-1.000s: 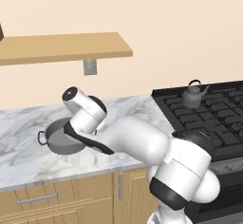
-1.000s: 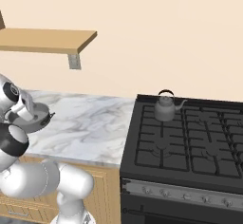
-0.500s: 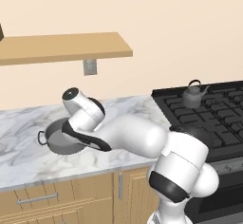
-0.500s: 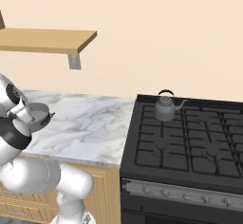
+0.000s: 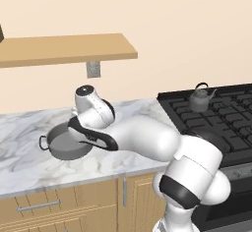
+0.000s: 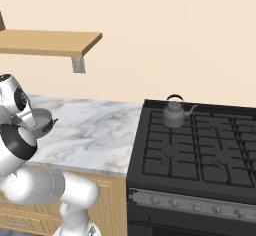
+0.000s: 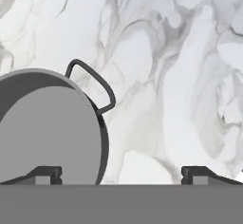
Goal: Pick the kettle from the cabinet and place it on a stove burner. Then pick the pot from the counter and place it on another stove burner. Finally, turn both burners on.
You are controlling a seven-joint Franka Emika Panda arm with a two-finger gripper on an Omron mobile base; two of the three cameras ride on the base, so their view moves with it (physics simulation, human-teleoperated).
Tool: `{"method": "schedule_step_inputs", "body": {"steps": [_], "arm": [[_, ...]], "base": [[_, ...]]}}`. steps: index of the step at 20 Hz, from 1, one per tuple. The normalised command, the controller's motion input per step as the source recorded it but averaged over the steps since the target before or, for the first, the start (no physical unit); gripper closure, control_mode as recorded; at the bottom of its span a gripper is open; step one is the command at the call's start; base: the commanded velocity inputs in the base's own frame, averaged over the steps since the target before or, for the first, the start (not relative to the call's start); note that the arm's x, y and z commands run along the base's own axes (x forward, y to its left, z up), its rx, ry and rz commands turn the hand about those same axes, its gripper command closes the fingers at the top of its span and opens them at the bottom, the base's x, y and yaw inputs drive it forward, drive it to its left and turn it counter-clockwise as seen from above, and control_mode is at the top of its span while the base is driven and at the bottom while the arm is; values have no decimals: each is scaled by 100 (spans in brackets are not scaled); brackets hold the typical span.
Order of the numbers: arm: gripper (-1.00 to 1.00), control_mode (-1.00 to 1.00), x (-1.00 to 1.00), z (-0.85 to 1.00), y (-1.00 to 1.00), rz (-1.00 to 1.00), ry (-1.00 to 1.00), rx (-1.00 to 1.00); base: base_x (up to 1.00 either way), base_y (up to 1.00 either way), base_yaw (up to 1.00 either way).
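The kettle (image 5: 199,100) (image 6: 174,114) stands upright on a back burner of the black stove (image 5: 221,123) (image 6: 200,150). The wide grey pot (image 5: 64,146) (image 7: 42,128) rests on the white marble counter (image 5: 29,162) (image 6: 95,130), with my arm bent low over it. In the hand view my gripper (image 7: 121,175) is open just above the pot's edge. One fingertip (image 7: 45,174) is over the pot's inside and the other (image 7: 199,174) is over bare marble. A loop handle (image 7: 92,83) sticks out from the rim. The arm partly hides the pot (image 6: 44,117) in the right base view.
The tan cabinet shelf (image 5: 69,49) (image 6: 50,42) hangs on the wall above the counter. Wooden drawers with a metal bar handle (image 5: 38,206) sit under the counter. A row of knobs (image 6: 175,202) lines the stove's front edge.
The arm has shifted slightly above the pot and its elbow has swung a little. The gripper stays open; pot and kettle have not moved.
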Motion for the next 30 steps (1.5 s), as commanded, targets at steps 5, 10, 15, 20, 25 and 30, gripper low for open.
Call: {"method": "schedule_step_inputs", "body": {"steps": [5, 10, 15, 20, 25, 30], "arm": [[-100, -100, -35, -8, -2, 6, 0, 9], [-100, -100, -9, -7, -2, 6, 0, 7], [-100, -100, 6, -24, -1, 6, 2, 6], [-100, -100, 15, -31, 0, 5, 1, 0], [-100, -100, 15, -17, 3, 0, 0, 0], [-100, -100, 12, -10, 13, 0, 0, 0]], "base": [[0, 0, 0], [0, 0, 0], [0, 0, 0], [0, 0, 0], [0, 0, 0], [0, 0, 0]]}}
